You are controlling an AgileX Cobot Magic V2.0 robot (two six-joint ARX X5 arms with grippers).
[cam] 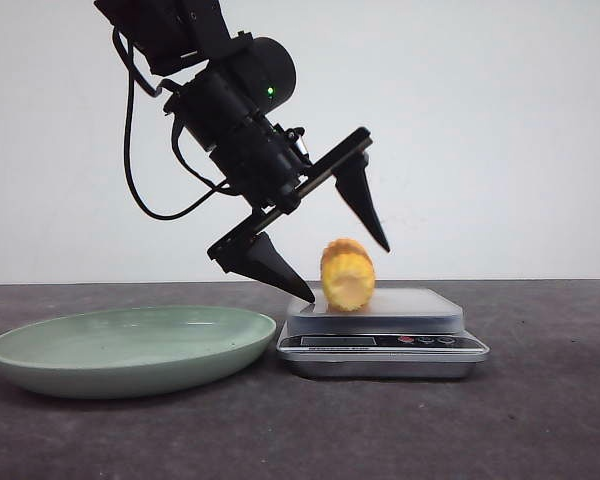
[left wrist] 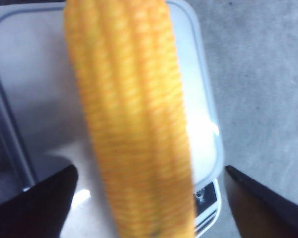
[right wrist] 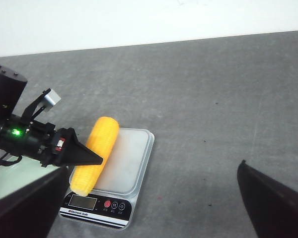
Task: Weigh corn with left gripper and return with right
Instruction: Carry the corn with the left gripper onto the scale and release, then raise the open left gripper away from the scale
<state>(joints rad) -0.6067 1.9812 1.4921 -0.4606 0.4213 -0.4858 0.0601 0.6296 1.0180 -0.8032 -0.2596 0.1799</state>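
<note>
The yellow corn [cam: 347, 275] lies on the platform of a silver kitchen scale [cam: 382, 335], toward the platform's left side. It also shows in the left wrist view [left wrist: 134, 119] and in the right wrist view [right wrist: 95, 154]. My left gripper [cam: 350, 270] is open and tilted down over the corn, one finger to its left near the platform and one above it to the right, neither touching it. My right gripper [right wrist: 149, 198] is open and empty, high above the table to the right of the scale [right wrist: 116, 183].
A pale green plate [cam: 130, 348] sits on the dark table just left of the scale, its rim close to the scale's base. The scale's display and buttons face the front. A white wall stands behind the table.
</note>
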